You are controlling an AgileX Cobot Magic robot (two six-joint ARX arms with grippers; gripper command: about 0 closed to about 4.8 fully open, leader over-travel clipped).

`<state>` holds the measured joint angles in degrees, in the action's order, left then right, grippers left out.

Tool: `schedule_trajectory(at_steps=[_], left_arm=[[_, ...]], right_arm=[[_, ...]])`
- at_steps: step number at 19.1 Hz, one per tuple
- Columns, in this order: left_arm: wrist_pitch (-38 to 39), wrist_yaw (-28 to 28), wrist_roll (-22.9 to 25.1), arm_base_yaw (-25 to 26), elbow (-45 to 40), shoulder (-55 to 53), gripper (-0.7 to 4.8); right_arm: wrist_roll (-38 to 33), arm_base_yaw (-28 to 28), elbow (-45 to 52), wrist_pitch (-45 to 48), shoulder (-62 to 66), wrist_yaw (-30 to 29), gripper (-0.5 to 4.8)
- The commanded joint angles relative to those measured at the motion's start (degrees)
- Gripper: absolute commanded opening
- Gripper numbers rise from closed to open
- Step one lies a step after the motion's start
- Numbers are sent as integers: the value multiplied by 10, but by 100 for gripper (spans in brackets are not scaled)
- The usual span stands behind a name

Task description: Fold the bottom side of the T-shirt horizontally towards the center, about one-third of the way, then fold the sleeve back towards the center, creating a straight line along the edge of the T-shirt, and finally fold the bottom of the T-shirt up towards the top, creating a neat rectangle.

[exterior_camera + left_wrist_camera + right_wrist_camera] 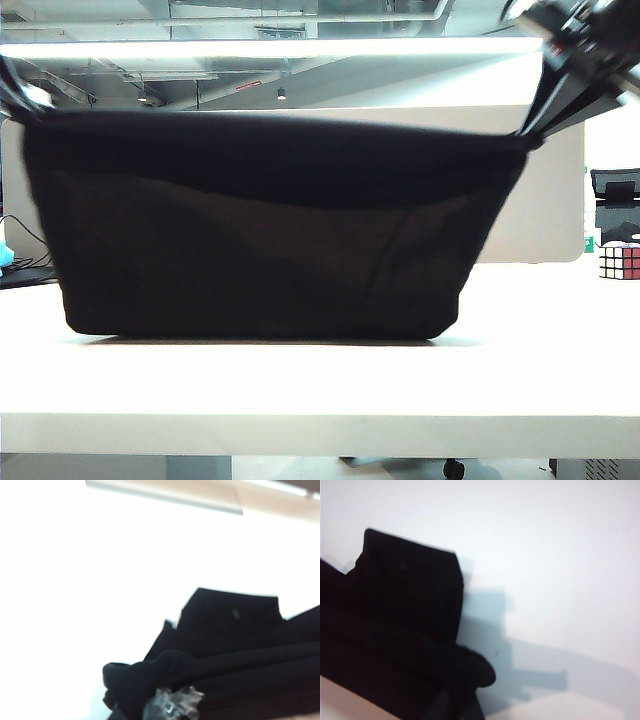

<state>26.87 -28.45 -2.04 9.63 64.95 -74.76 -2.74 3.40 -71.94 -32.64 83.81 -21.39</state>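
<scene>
Both arms raised. Left gripper [172, 705] clamped tight on a bunched corner of the T-shirt [270, 240]; right gripper [535, 135] likewise closed on the opposite corner, cloth wadded between its jaws. Shirt hangs below and between the two sets of jaws as a taut black sheet, lower fold resting on the table [320, 385]. Likely held high and spread so the last fold lays flat.

T-shirt [270, 240]: black, lifted off tabletop, hanging as wide sheet w/ top edge stretched taut across both upper corners; lower folded edge [260, 330] resting on tabletop.
</scene>
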Motion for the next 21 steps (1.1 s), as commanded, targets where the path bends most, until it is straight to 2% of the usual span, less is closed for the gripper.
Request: schedule_trajectory(at_steps=[1,4,7,8,9,10,11,12,16,17,18,19,21], left_arm=[[-76,12,-5,-17,63,-108,-6],[-103,12,-3,-42,150,-243,-6],[-108,16,0,-59,215,-327,-6],[-117,14,1,-63,235,-355,4],[-126,12,1,-63,240,-364,47],[-141,17,1,-63,242,-369,225],[-144,17,1,-62,242,-368,257],[-149,17,0,-58,242,-364,279],[-109,14,1,-46,241,-332,265],[-101,13,2,-45,240,-324,239],[-85,12,13,-45,236,-301,144],[-78,12,15,-45,232,-290,112],[-63,12,17,-45,214,-255,5]], right_arm=[[0,-4,-70,36,94,18,-5],[-2,-4,-148,42,197,19,-5],[-1,-4,-183,64,247,19,-4],[2,-4,-183,91,257,15,72],[8,-5,-183,109,261,15,198],[9,-9,-183,130,261,18,400],[9,-12,-184,134,259,19,428],[9,-24,-195,120,256,18,427],[9,-52,-224,25,233,13,419],[9,-59,-224,17,228,4,406],[9,-73,-223,-2,212,-23,357],[9,-76,-223,-7,206,-33,340],[12,-83,-217,-24,184,-47,222]])
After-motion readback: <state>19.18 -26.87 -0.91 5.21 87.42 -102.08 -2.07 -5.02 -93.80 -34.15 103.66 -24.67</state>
